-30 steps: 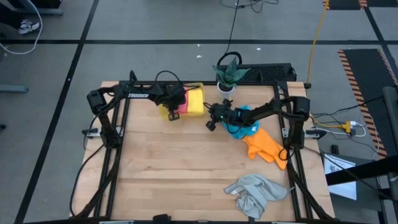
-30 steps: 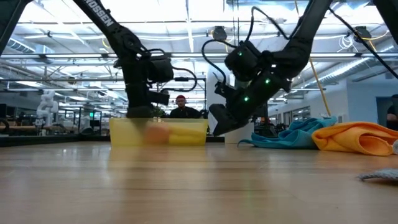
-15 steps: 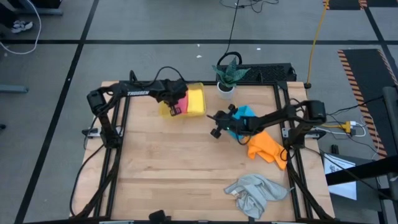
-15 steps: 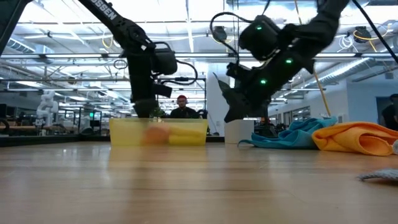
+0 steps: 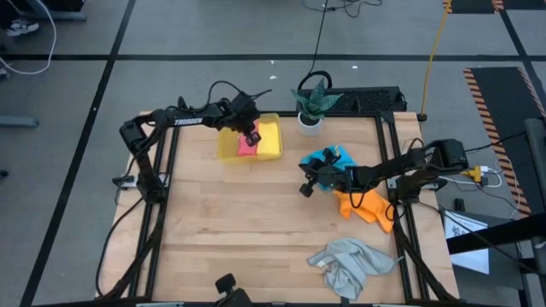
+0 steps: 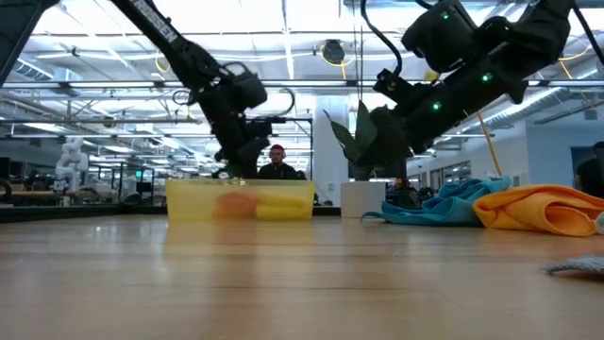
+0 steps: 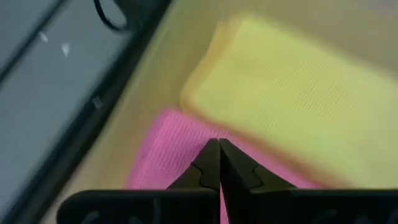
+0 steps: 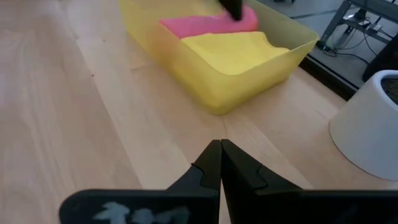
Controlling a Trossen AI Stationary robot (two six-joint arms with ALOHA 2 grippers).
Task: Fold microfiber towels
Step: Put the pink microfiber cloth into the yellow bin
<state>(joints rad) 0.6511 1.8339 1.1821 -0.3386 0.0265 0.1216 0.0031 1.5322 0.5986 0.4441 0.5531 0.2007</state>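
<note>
A folded pink towel (image 5: pixel 246 147) and a folded yellow towel (image 5: pixel 270 136) lie side by side in the translucent yellow tray (image 5: pixel 223 150) at the far left. My left gripper (image 7: pixel 219 144) is shut, its tips at the pink towel (image 7: pixel 165 149) next to the yellow towel (image 7: pixel 292 106). My right gripper (image 5: pixel 304 189) is shut and empty above bare wood, right of the tray (image 8: pixel 205 81). A crumpled blue towel (image 5: pixel 328 160) and an orange towel (image 5: pixel 363 201) lie at the right, and a grey towel (image 5: pixel 350 264) lies near the front right. My left gripper's shut fingertips stand over the pink towel's top (image 7: pixel 186 134) in the tray, coming down at a slant from the far side. I cannot tell whether they touch it.
A small potted plant in a white pot (image 5: pixel 309 119) stands at the far edge between the tray and the blue towel. Bare wood (image 5: pixel 239 222) fills the table's middle and near left. A person shows far off behind the tray in the low view (image 6: pixel 276 162).
My right gripper has drawn away from the tray, toward the table's right and near edges, and has risen; it stays shut. My left arm has swung toward the far edge and tipped, its shut tips staying over the tray at the pink towel.
</note>
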